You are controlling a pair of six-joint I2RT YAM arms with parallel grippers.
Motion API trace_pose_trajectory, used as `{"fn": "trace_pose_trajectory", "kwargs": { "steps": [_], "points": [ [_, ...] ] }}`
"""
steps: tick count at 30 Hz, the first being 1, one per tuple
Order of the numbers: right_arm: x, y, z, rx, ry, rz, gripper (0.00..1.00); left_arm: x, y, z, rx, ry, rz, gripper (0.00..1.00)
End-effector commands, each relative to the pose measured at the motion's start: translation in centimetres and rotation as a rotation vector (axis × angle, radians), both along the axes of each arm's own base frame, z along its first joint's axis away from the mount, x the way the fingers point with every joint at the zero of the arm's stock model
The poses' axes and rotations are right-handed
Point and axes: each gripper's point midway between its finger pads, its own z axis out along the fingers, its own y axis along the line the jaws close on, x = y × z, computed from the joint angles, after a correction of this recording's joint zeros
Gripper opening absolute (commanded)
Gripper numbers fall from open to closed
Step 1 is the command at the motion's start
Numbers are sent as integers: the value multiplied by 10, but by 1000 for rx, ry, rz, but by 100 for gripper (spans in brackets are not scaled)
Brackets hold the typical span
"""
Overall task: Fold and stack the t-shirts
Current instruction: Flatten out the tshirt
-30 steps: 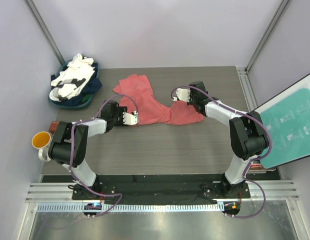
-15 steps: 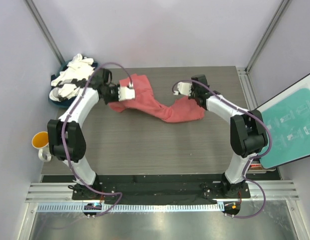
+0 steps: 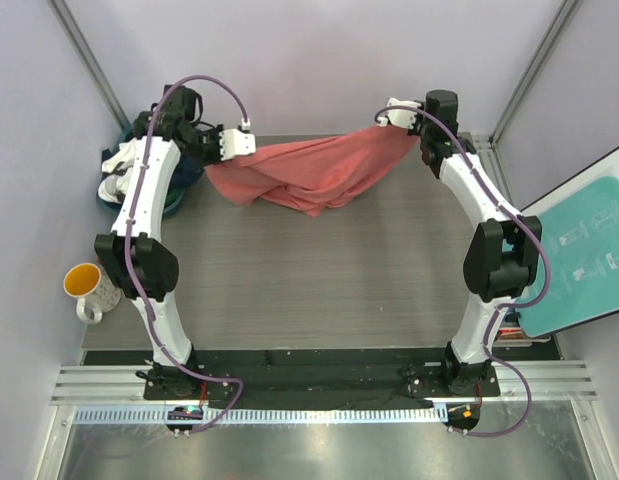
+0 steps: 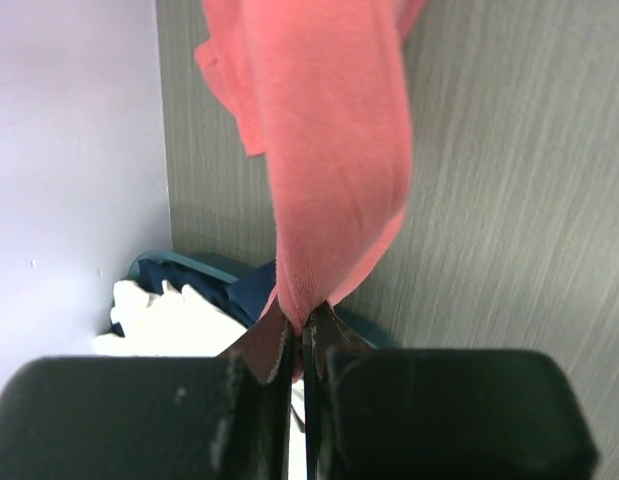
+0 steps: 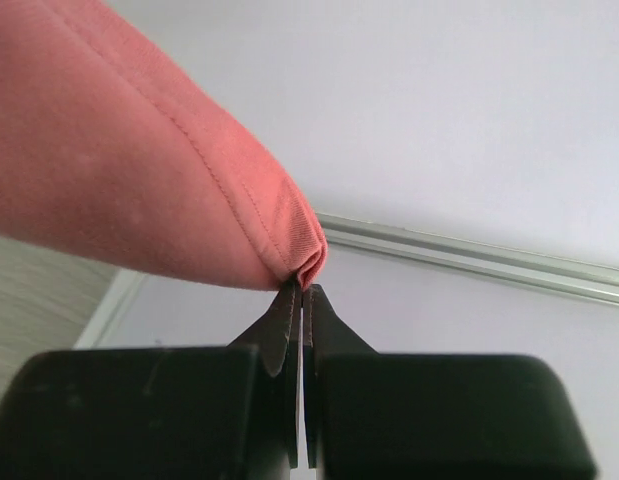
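Observation:
The coral-red t-shirt [image 3: 309, 170] hangs stretched between my two grippers, lifted over the far part of the table, its middle sagging toward the tabletop. My left gripper [image 3: 232, 142] is shut on its left end; the cloth [image 4: 329, 150] runs up from the pinched jaws [image 4: 301, 325]. My right gripper [image 3: 393, 116] is shut on a hemmed edge of the shirt [image 5: 139, 190] at the far right [image 5: 302, 285]. White and navy t-shirts [image 3: 149, 160] lie heaped in a basket at the far left; they also show in the left wrist view [image 4: 179, 315].
An orange-lined mug [image 3: 85, 285] stands at the table's left edge. A teal sheet on a board [image 3: 579, 250] leans at the right. The grey wood-grain table [image 3: 319, 290] lies under the shirt. Walls close in at the back and both sides.
Both grippers have risen and moved toward the back and apart, lifting the coral-red t-shirt off the table and stretching it out between them.

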Motion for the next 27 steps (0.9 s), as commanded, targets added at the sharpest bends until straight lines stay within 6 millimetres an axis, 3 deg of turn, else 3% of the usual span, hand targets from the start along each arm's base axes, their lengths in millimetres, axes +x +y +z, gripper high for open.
{"fn": "trace_pose_trajectory", "kwargs": {
  "steps": [1,3,4,5,9,10,14,17,19,23,27],
  "points": [
    [-2,-11,71,-75,-135,45,1,-35,-5,11,12,57,-134,0],
    [-11,-6,70,-74,-98,108,1,-70,-11,1,17,175,-198,0],
    [-21,-3,58,-72,-27,132,1,-84,-11,-6,31,227,-220,0],
    [-35,3,63,-59,-9,178,1,-94,-10,-10,51,262,-239,0],
    [-81,9,24,-66,152,245,1,-150,-16,-26,41,417,-251,0],
    [-91,8,-1,-76,211,253,1,-157,-16,-27,40,416,-274,0],
    [-115,13,-23,3,288,248,1,-170,-42,-17,-122,452,-260,0],
    [-130,21,-47,34,373,247,1,-179,-54,-30,-113,496,-317,0],
    [-140,26,-68,35,423,253,1,-189,-54,-52,-82,566,-344,0],
    [-156,37,-91,50,476,273,1,-213,-51,-97,6,724,-395,0],
    [-169,36,-116,57,555,271,1,-231,-45,-129,117,835,-462,0]
  ]
}}
